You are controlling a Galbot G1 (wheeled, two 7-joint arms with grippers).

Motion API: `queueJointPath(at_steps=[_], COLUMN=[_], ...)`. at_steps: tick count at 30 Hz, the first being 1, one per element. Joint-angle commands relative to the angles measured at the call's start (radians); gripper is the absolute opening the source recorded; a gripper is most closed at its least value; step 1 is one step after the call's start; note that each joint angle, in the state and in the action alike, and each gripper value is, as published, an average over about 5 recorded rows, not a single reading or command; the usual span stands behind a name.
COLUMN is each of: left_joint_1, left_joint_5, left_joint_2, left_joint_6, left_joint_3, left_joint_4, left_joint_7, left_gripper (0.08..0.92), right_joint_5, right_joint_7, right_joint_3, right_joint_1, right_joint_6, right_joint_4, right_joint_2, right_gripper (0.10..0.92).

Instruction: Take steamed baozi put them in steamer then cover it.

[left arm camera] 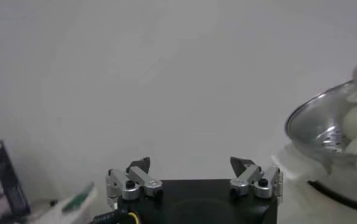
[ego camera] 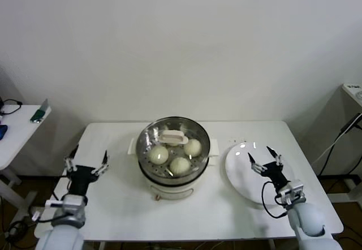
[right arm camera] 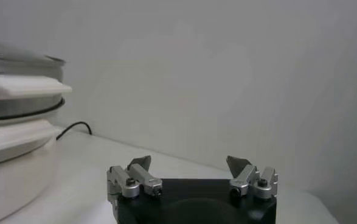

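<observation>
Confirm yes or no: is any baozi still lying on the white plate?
No. The white plate is bare in the head view, and the baozi sit inside the steamer under the glass lid.

Steamer [ego camera: 173, 168] stands mid-table, cover [ego camera: 173, 142] seated on it, closing the way down to the baozi [ego camera: 180, 165]. Bare table [ego camera: 113, 199] lies open on the steamer's left, where the left gripper [ego camera: 86, 166] hangs, fingers spread. On the right, the white plate [ego camera: 240, 173] fills the near ground; the right gripper [ego camera: 264, 159] hovers over it, fingers apart. Narrow gap between plate and steamer.
</observation>
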Motion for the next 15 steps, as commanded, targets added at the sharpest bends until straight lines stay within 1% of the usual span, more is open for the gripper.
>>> queueJointPath(at_steps=[1, 8, 15], left_joint_1=[0.078, 0.071, 0.069], left_joint_5=[-0.147, -0.098, -0.076], left_joint_2=[-0.115, -0.115, -0.107], left_joint_6=[-0.303, -0.298, -0.299], left_joint_3=[-0.133, -0.124, -0.120], left_joint_4=[0.168, 0.167, 0.179], left_joint_7=[0.018, 0.031, 0.047], left_gripper=[0.823, 0.823, 0.823], right_joint_5=[0.025, 0.049, 0.051], right_joint_7=[-0.016, -0.008, -0.005], right_joint_3=[0.011, 0.019, 0.031], right_joint_1=[-0.007, -0.011, -0.017], right_joint_6=[0.020, 0.006, 0.011], right_joint_4=[0.013, 0.034, 0.025], right_joint_2=[0.021, 0.022, 0.028], right_gripper=[0.823, 0.823, 0.823])
